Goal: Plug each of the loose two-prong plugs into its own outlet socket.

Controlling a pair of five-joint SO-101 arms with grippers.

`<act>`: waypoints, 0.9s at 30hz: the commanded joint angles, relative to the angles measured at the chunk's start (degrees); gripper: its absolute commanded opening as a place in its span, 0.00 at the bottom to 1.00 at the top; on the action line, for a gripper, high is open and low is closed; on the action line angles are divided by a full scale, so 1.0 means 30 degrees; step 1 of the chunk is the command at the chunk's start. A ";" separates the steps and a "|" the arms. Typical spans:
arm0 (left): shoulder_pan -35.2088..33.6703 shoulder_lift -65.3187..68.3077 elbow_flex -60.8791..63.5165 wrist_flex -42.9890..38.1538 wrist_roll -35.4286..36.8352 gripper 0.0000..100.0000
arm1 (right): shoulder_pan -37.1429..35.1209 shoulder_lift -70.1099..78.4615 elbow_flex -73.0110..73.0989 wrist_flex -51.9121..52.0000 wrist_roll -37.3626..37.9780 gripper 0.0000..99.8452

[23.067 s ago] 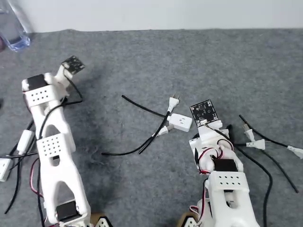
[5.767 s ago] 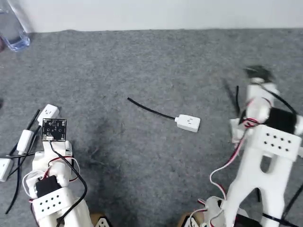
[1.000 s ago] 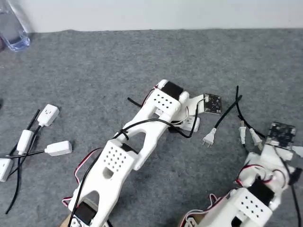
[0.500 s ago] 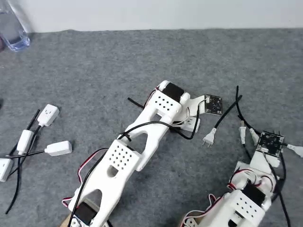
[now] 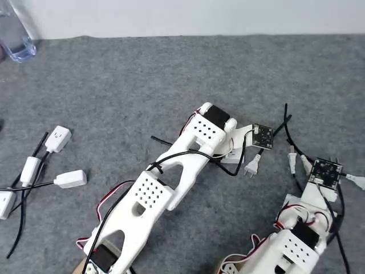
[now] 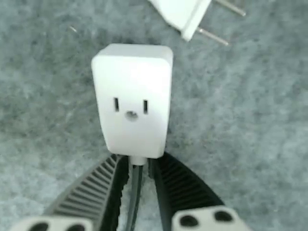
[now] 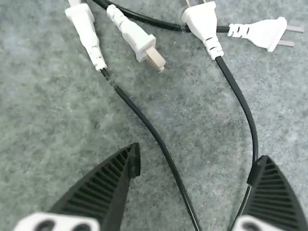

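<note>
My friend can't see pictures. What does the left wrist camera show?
The left gripper pinches the black cord right behind a white outlet socket, whose slotted face points at the camera. A loose white two-prong plug lies just beyond it on the grey carpet.

Grey felt mat [image 5: 114,68] — white wall [image 5: 199,17] along its far edge.

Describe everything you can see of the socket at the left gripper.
The outlet socket is a rounded white plastic-looking block, lying face up on the grey carpet: two slots and a round hole. Its black cord leaves one end, pinched by the left gripper. A two-prong plug lies just beyond, apart.
</note>
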 commanded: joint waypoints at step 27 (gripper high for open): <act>0.0498 -0.6418 0.9421 0.0440 0.1465 0.01 | -0.1011 -0.0249 0.0117 -0.0425 0.0029 0.34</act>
